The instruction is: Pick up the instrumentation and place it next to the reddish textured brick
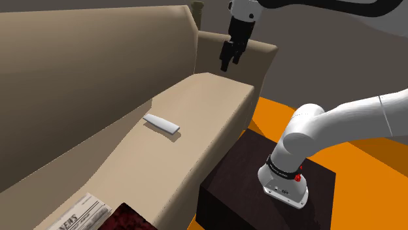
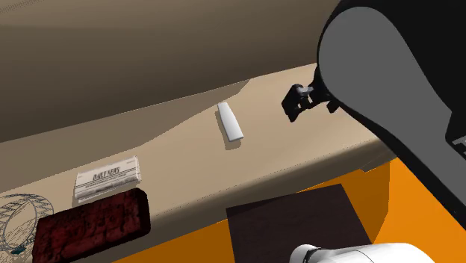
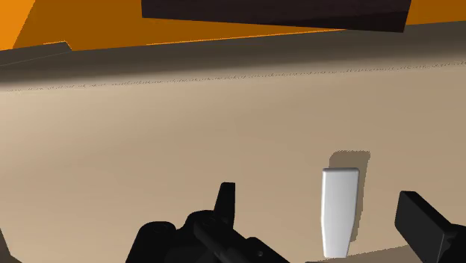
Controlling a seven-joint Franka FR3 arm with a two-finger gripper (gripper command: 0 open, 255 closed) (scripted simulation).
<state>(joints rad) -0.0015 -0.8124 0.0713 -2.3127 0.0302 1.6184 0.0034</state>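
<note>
- Reddish brick (image 2: 89,224): well apart from the jaws; a newspaper (image 2: 107,179) and a wire wheel lie near it.
- White flat instrument (image 2: 231,121): lying on the sofa seat (image 2: 172,157), below the jaws, untouched.
- Gripper (image 2: 297,104): above the seat, jaws spread wide, holding nothing.
- Status: nothing done yet; grasp, carry and placement all outstanding.

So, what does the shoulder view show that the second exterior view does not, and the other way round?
Extra in the shoulder view: the sofa's armrest, behind the hand.
Extra in the second exterior view: a wire wheel beside the dark red brick.
In both: the white flat bar lying on the sofa seat, the newspaper, the brick, the dark box under the arm, and the open hand above the seat.
</note>
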